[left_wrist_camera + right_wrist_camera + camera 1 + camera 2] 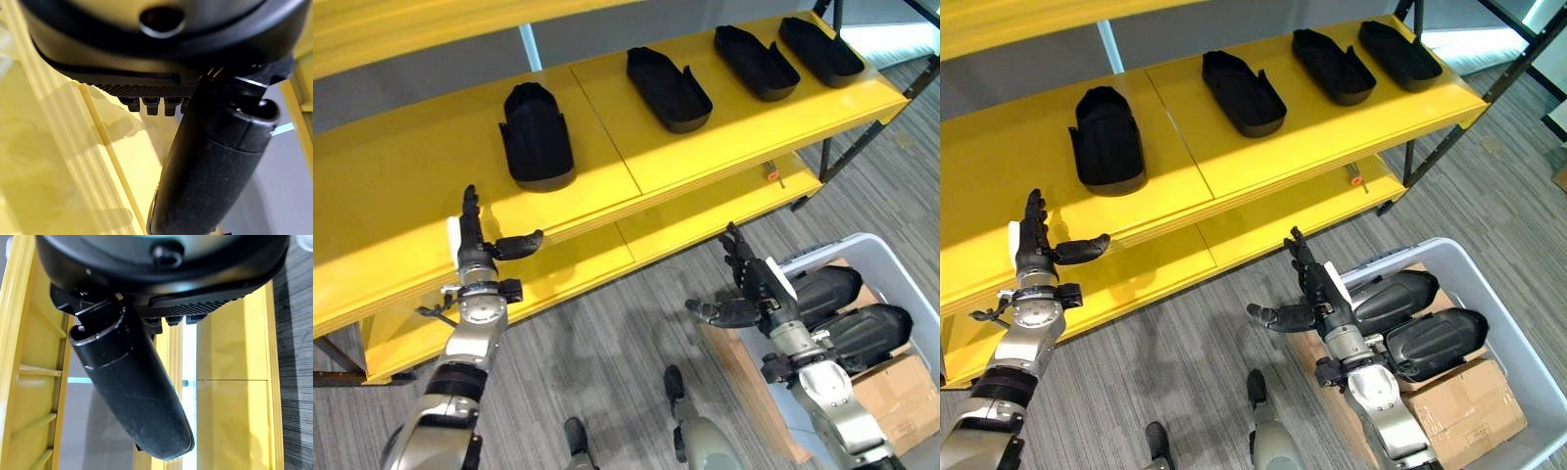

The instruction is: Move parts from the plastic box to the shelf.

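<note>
Shelving in bright yellow metal (724, 147) is seen across the upper part of the head views, with a lower yellow level (705, 211) beneath the main board. Four black moulded plastic parts are laid on the main board, well apart in a row: all four are turned with their hollow sides up. A small red-handled tool (773, 174) is seen lying on the lower level.

A pale grey plastic box (1489, 294) is placed on the grey carpeted floor (636, 323) at the lower right. Two more black moulded parts are held in it, one (1393, 296) just beside the other (1438, 342), both resting on brown cardboard (1464, 411).

The left hand (472, 241) is raised in front of the shelf's front edge, its fingers straight and its thumb spread sideways; nothing is grasped. The right hand (1317, 294) is held above the floor just beside the box's near corner, fingers likewise extended, thumb stretched out, and nothing is grasped by it. Yellow shelf surfaces are shown past the fingers in both wrist views.
</note>
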You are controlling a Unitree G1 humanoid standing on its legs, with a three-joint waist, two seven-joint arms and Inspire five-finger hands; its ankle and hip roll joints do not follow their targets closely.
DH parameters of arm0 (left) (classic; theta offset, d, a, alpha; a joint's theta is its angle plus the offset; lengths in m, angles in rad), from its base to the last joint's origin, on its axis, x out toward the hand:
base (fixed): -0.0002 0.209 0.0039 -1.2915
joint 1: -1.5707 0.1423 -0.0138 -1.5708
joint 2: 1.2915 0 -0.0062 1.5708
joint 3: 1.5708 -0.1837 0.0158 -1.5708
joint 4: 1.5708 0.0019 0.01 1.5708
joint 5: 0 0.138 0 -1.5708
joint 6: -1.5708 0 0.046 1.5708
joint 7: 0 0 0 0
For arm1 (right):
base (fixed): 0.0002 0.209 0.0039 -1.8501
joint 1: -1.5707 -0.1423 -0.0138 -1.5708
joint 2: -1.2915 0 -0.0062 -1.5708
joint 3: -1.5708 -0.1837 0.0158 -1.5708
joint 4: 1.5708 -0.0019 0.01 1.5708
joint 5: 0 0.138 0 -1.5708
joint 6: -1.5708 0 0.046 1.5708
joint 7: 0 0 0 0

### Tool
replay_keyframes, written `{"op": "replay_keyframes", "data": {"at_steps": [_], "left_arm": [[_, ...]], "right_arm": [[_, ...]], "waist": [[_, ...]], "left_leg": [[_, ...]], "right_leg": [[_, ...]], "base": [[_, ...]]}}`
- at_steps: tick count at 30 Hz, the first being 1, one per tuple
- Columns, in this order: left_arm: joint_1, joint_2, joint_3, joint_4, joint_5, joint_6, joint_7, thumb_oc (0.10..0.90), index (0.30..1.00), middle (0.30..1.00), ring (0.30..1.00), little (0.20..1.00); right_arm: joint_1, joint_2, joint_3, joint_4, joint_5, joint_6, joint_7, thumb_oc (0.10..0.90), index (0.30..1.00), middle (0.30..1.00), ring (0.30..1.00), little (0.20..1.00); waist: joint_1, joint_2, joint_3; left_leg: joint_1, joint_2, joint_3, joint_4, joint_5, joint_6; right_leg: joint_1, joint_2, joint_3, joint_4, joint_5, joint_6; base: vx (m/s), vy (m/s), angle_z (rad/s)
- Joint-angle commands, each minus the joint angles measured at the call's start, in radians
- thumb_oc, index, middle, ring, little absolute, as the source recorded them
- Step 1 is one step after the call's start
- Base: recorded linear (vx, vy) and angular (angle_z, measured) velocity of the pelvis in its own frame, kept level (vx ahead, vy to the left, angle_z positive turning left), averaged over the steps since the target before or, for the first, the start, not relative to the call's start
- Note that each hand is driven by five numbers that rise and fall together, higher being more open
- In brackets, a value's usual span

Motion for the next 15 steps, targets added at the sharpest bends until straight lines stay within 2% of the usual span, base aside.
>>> {"op": "replay_keyframes", "data": {"at_steps": [1,9,15], "left_arm": [[-0.2,0.134,0.0,0.058,-0.032,-0.096,0.055,0.9,1.0,1.0,1.0,1.0],[-0.296,0.168,-0.014,0.198,-0.083,-0.094,0.041,0.9,1.0,1.0,1.0,1.0],[-0.382,0.186,-0.027,0.331,-0.147,-0.088,-0.002,0.9,1.0,1.0,1.0,1.0]], "right_arm": [[-0.051,-0.027,-0.047,-0.175,0.077,-0.139,0.005,0.9,1.0,1.0,1.0,1.0],[-0.024,-0.036,-0.041,-0.185,0.107,-0.149,0.015,0.9,1.0,1.0,1.0,1.0],[-0.002,-0.041,-0.043,-0.193,0.127,-0.155,0.027,0.9,1.0,1.0,1.0,1.0]], "waist": [[0.01,-0.009,0.001],[-0.005,-0.022,0.008],[-0.026,-0.043,0.013]], "left_leg": [[0.123,0.061,0.021,-0.001,0.011,-0.005],[0.12,0.064,0.04,-0.001,0.015,-0.011],[0.119,0.065,0.069,-0.001,0.014,-0.015]], "right_leg": [[0.022,-0.064,0.049,0.033,-0.017,0.08],[0.004,-0.056,0.066,0.028,-0.01,0.083],[-0.02,-0.043,0.09,0.016,0.004,0.09]], "base": [[0.01,0.007,-0.06],[0.01,0.006,-0.08],[0.02,0.027,-0.11]]}}
